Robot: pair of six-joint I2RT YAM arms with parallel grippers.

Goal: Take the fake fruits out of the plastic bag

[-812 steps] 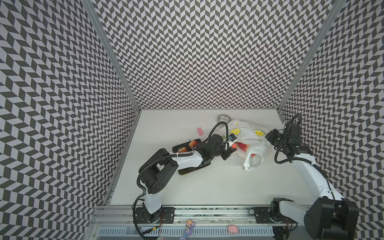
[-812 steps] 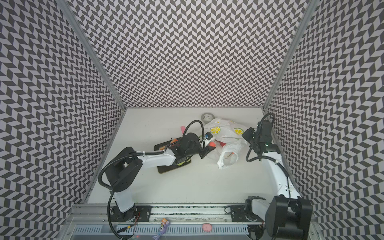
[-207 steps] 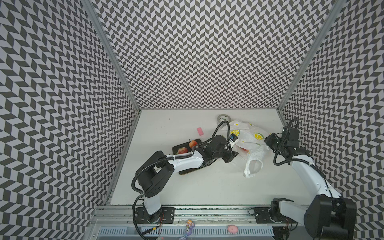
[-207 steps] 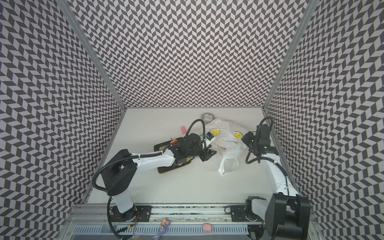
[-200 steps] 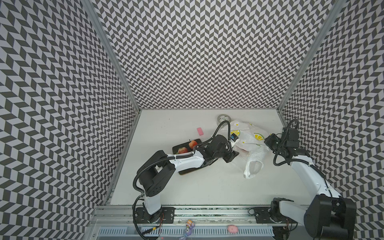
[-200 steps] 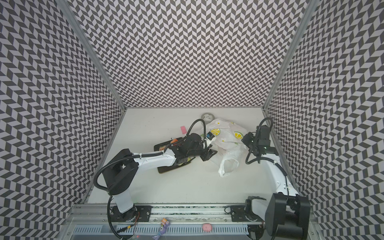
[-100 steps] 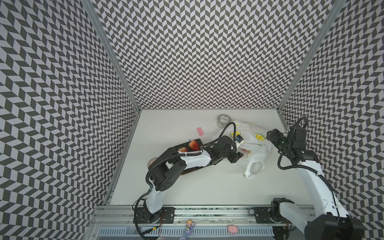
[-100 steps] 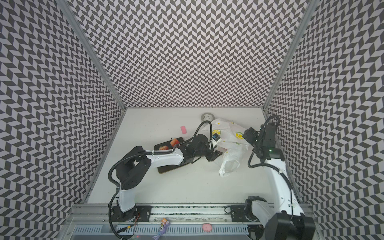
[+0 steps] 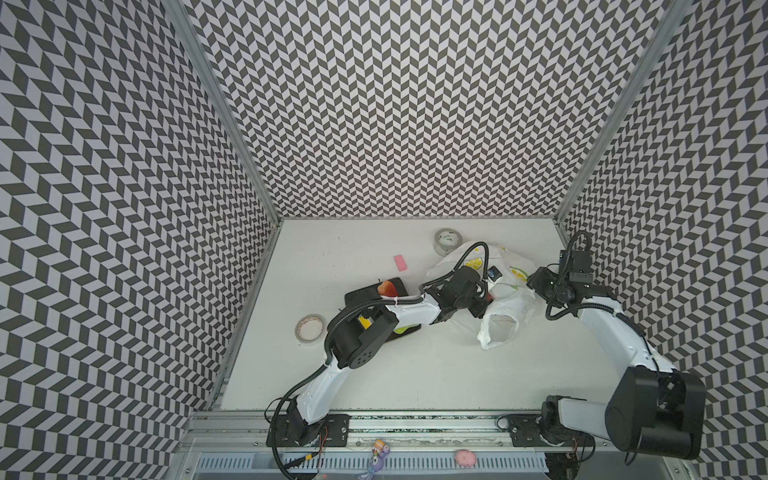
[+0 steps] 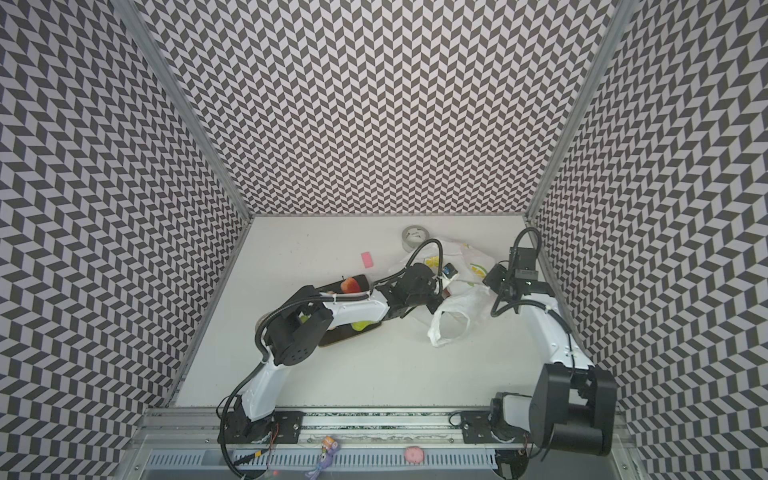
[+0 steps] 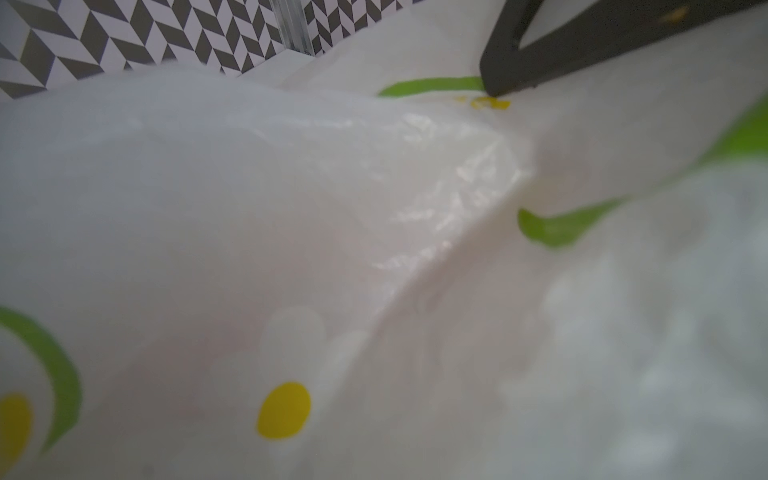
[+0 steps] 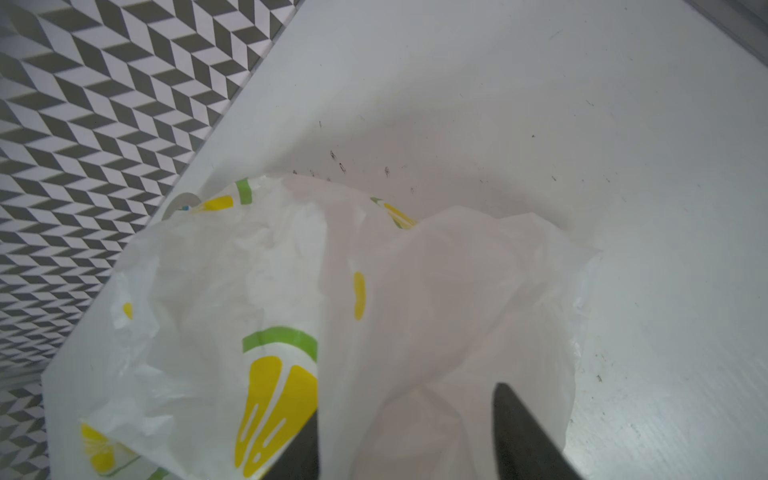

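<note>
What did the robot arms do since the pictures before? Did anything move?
The left gripper pushed deeper into the plastic bag, toward the right gripper. Its elbow swung aside, uncovering a beige tape roll. The bag crumpled a little. The fake fruit on the black tray, the pink block and the grey tape roll stayed put.

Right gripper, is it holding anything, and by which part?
Cannot be told. A fold of the plastic bag sits between the jaws of the right gripper, but they stand apart and no pinch shows.
</note>
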